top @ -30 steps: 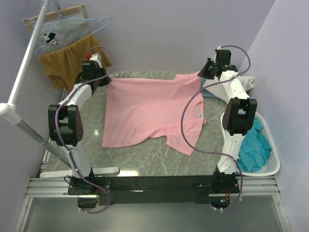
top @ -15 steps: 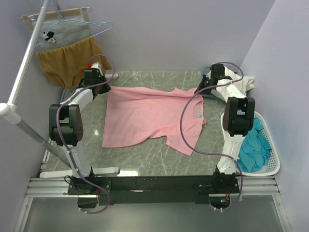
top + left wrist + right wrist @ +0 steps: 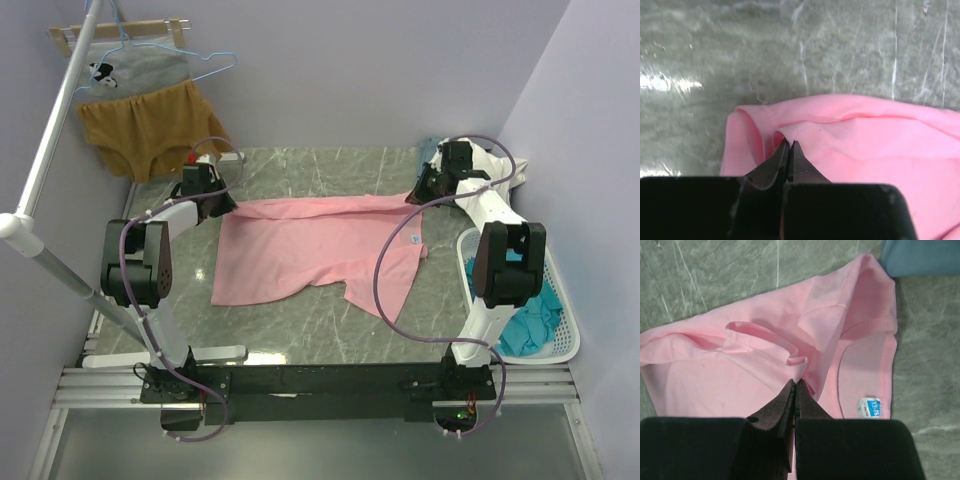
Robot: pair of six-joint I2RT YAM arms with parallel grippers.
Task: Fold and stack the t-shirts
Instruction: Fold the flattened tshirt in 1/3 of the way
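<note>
A light pink t-shirt [image 3: 310,245] lies spread on the marble table [image 3: 300,170], its far edge folded over toward me. My left gripper [image 3: 222,205] is shut on the shirt's far left corner; in the left wrist view the gripper [image 3: 789,144] pinches a pink fold [image 3: 850,135]. My right gripper [image 3: 415,195] is shut on the far right edge by the sleeve; in the right wrist view the gripper [image 3: 795,383] pinches a hem beside the collar and its label [image 3: 870,406]. Teal t-shirts [image 3: 530,315] lie in a basket. A grey-blue t-shirt [image 3: 920,257] lies beyond the pink one.
A white basket [image 3: 560,350] stands at the right table edge. A mustard-brown garment [image 3: 145,130] and a grey one [image 3: 135,68] hang on a rack at the back left. A white rack pole [image 3: 50,150] slants along the left side.
Both grippers have pulled the pink shirt's far edge toward me and lower, folding the top of the shirt over itself. The shirt's visible area has shrunk at the back.
</note>
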